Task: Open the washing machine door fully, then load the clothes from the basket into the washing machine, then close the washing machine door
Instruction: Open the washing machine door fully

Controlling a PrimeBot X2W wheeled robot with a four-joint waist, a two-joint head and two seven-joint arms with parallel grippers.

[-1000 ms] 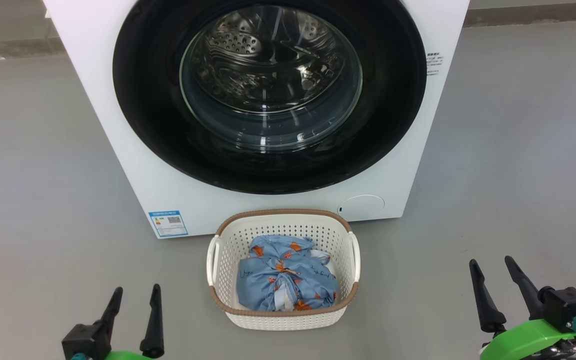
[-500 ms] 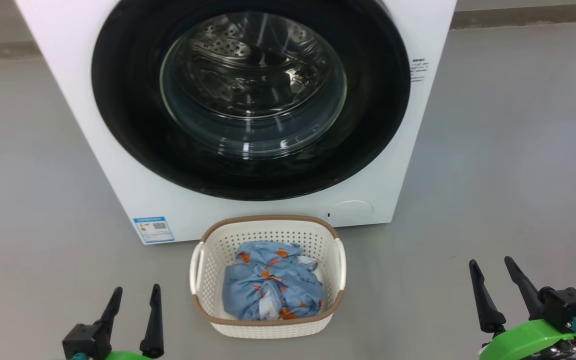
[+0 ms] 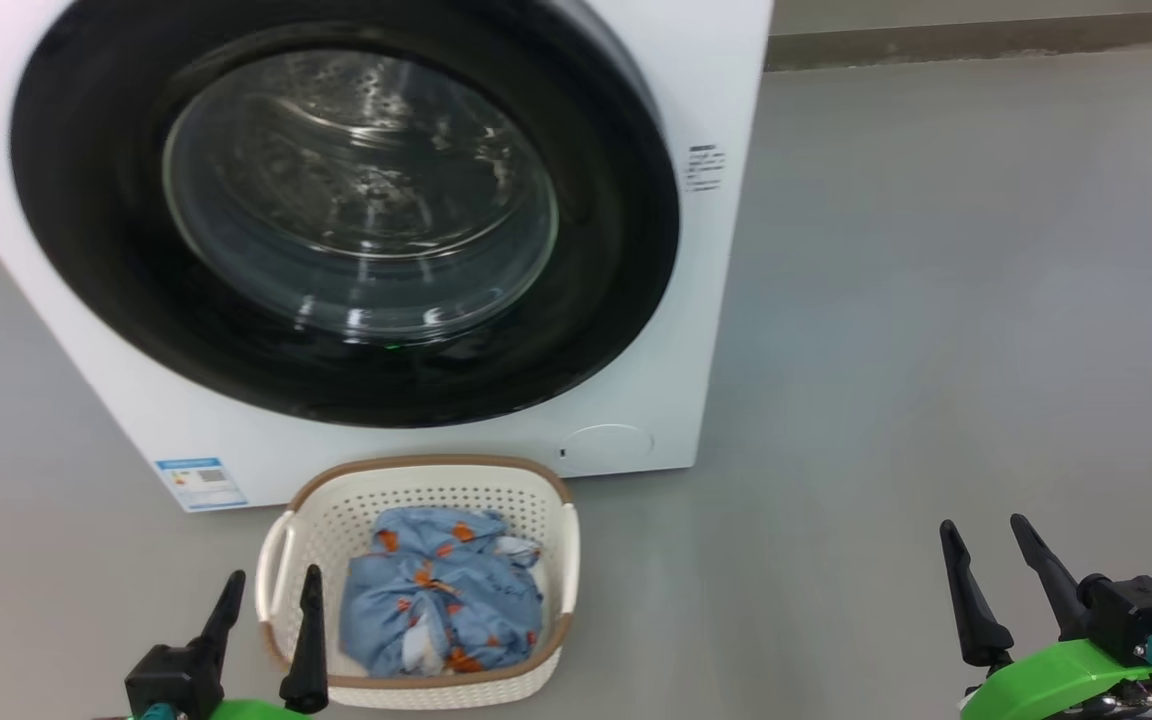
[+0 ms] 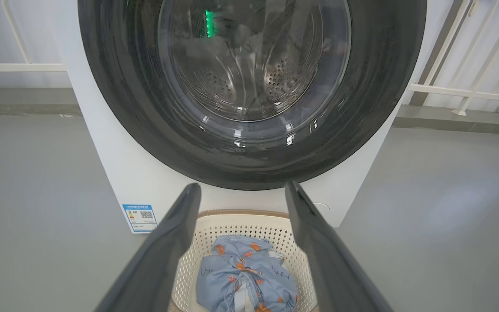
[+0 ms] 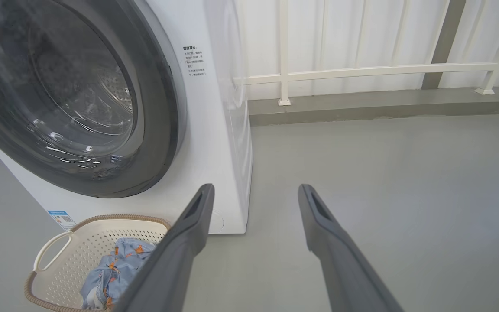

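The washing machine door (image 3: 356,210) is shut, its glossy black ring lying flush against the white front of the washing machine (image 3: 711,300), and the steel drum shows dimly through the bulging glass at its centre. The basket (image 3: 426,472) stands on the grey floor (image 3: 936,320) just in front of the machine, below the door, between a blue sticker (image 3: 201,483) and a round flap (image 3: 606,443) low on the front panel. The clothes (image 3: 441,595) lie bundled inside the basket, a crumpled light blue heap with orange figures and a little white. The left gripper (image 3: 274,575) hangs at the lower left of the head view, fingers spread apart and holding nothing, one fingertip overlapping the basket just right of its left handle in the picture; its wrist view frames the basket and door between the two fingers. The right gripper (image 3: 982,522) hangs well to the right of the basket over bare floor, fingers likewise spread and empty. A white railing (image 5: 362,69) runs along the wall behind the machine.
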